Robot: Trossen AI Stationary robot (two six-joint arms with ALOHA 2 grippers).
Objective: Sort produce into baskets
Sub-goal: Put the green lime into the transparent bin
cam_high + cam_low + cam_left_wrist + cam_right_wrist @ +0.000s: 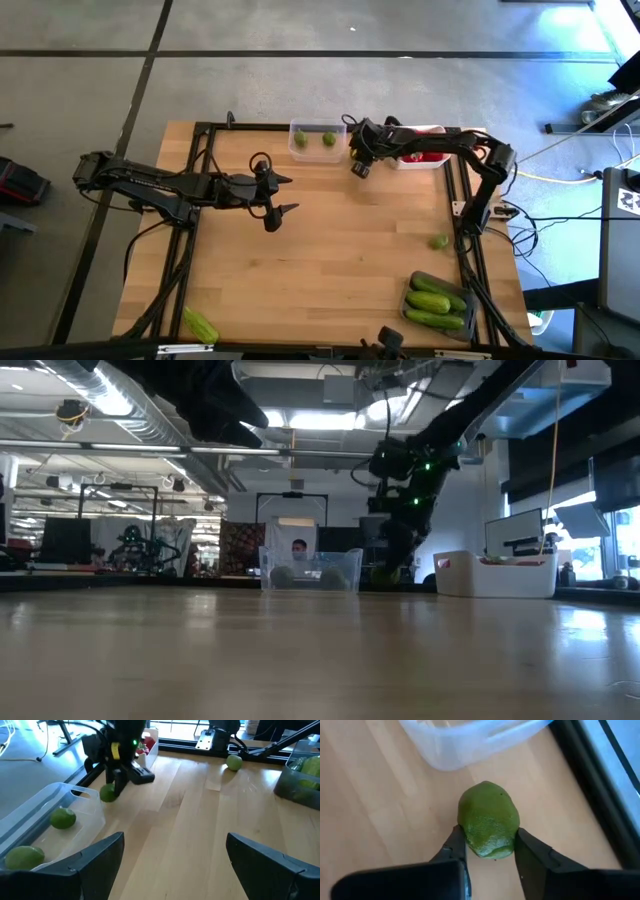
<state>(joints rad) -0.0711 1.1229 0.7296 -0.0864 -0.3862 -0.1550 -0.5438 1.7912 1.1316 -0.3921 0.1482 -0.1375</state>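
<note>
My right gripper is shut on an olive-green fruit on the table's far side, just to the right of the clear basket. That basket holds two more green fruits. The white basket with red pieces stands to its right. Cucumbers lie in the dark grey basket at the near right. One green fruit rests loose by the right rail, and a cucumber lies at the near left. My left gripper hangs open above the table's middle left. My right gripper pinches the green fruit by its two opposite sides between its two fingers, nearer the fruit's gripper-side end. The fingers slant steeply down from above. Whether the fruit rests on the wood or is just clear of it I cannot tell.
Black frame rails run along the table's edges. The wide wooden middle of the table lies between the arms. In the low view the clear basket and white basket stand at the far edge.
</note>
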